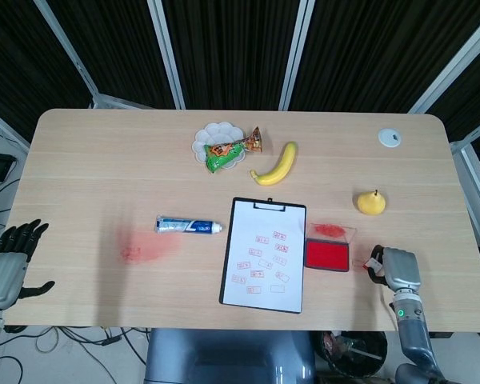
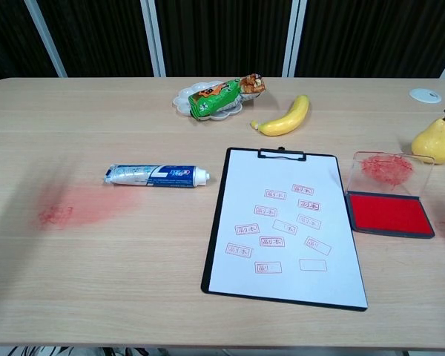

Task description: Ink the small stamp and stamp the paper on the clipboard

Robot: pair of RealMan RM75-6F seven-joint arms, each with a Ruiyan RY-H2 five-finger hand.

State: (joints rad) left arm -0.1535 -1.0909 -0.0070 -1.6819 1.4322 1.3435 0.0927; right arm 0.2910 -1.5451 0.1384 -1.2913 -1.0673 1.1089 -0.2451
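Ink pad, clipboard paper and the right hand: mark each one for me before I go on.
ink pad [image 2: 389, 213], chest view, middle of the red ink surface
paper [image 2: 282, 194], chest view, bare white area below the clip
right hand [image 1: 398, 268], head view, back of the hand at the table's near right edge

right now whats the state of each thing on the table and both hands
ink pad: lid open, red pad exposed
clipboard: lying flat, paper clipped in, already carrying several red stamp marks
toothpaste tube: lying on its side, cap on
snack packet: resting on the white dish
banana: unpeeled
pear: upright, whole
left hand: off the table edge, fingers apart, holding nothing
right hand: beside the ink pad, grip unclear
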